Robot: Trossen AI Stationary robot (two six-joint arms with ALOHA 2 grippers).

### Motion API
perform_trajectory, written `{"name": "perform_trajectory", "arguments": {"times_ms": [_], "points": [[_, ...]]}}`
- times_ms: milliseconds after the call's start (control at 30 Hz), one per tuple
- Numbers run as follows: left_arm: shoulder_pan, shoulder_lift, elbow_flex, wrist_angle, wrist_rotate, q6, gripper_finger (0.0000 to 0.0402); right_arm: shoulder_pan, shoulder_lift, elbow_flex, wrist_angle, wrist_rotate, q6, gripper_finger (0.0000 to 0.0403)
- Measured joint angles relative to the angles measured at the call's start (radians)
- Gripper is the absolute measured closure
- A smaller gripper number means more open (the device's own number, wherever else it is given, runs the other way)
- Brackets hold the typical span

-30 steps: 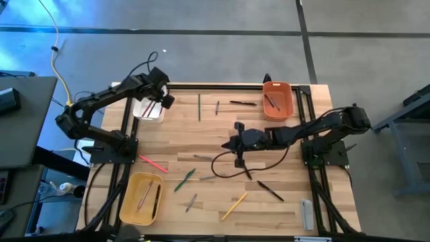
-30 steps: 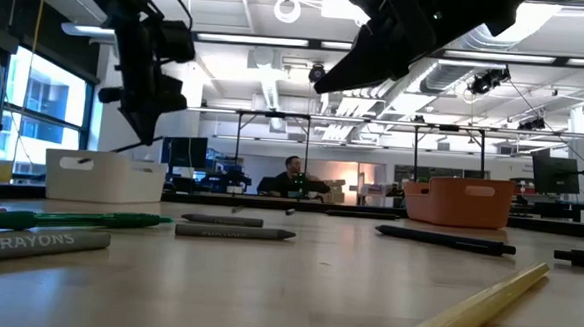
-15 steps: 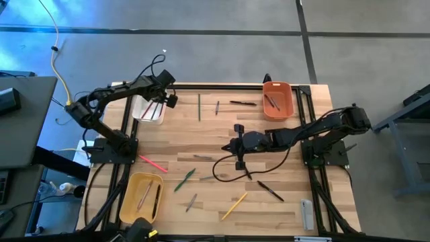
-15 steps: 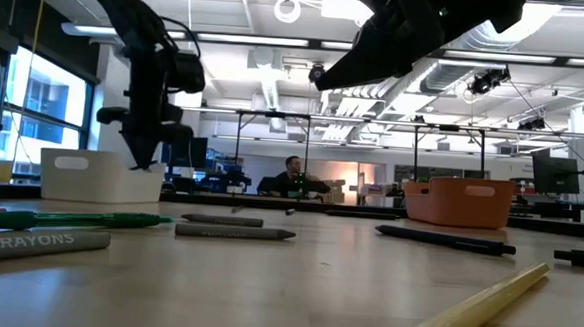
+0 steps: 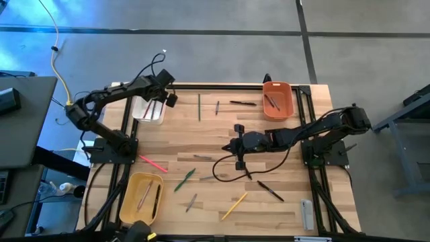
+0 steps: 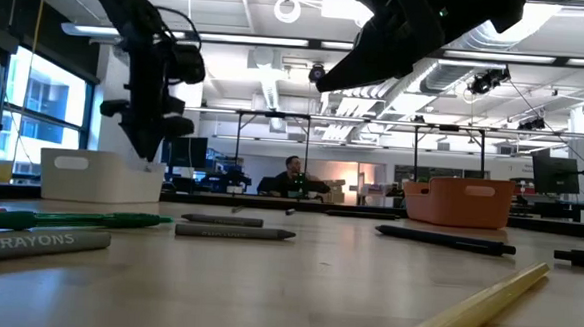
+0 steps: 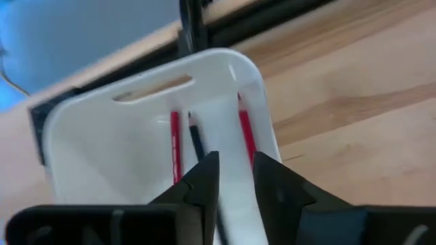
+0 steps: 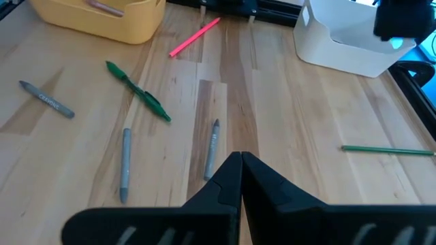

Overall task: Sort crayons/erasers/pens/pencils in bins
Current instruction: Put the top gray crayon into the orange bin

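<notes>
While sticks lie scattered on the table: three bins sit at its edges.
White bin (image 5: pixel 148 109): far left corner; red sticks (image 7: pixel 175 144) and a dark one inside.
Orange bin (image 5: pixel 277 99): far right side, a stick or two in it.
Yellow bin (image 5: pixel 141 197): near left, two sticks inside.
Loose sticks: pink one (image 5: pixel 153 163) near left edge, green pen (image 5: pixel 185 179) and grey crayons (image 8: pixel 212 148) mid-table, yellow pencil (image 5: pixel 234 206) and black pen (image 5: pixel 270 191) nearer front, long green pencil (image 5: pixel 199 107) at far side.
Left gripper (image 7: pixel 235 178): hovers above white bin, fingers a narrow gap apart, nothing between them.
Right gripper (image 8: pixel 241 170): raised over table centre, fingers pressed together, empty.
Grey flat bar (image 5: pixel 307 214): near right corner.
</notes>
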Motion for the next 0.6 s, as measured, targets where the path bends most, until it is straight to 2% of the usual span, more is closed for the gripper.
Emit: {"name": "perform_trajectory", "arguments": {"times_ms": [100, 233, 433, 600], "points": [[-0.038, -0.073, 0.0, -0.022, -0.039, 0.005, 0.0317, 0.0, 0.0, 0.0, 0.0, 0.0, 0.021, 0.0403], [-0.152, -0.226, -0.03, -0.012, -0.063, 0.004, 0.0338, -0.004, 0.0, 0.0, 0.0, 0.0, 0.029, 0.0403], [-0.406, -0.513, -0.168, 0.158, -0.075, 0.03, 0.0391, -0.024, 0.0, 0.0, 0.021, 0.0, 0.045, 0.0403], [-0.614, -0.736, -0.302, 0.284, -0.079, 0.031, 0.0397, -0.039, 0.0, 0.0, 0.06, -0.005, 0.045, 0.0403]]}}
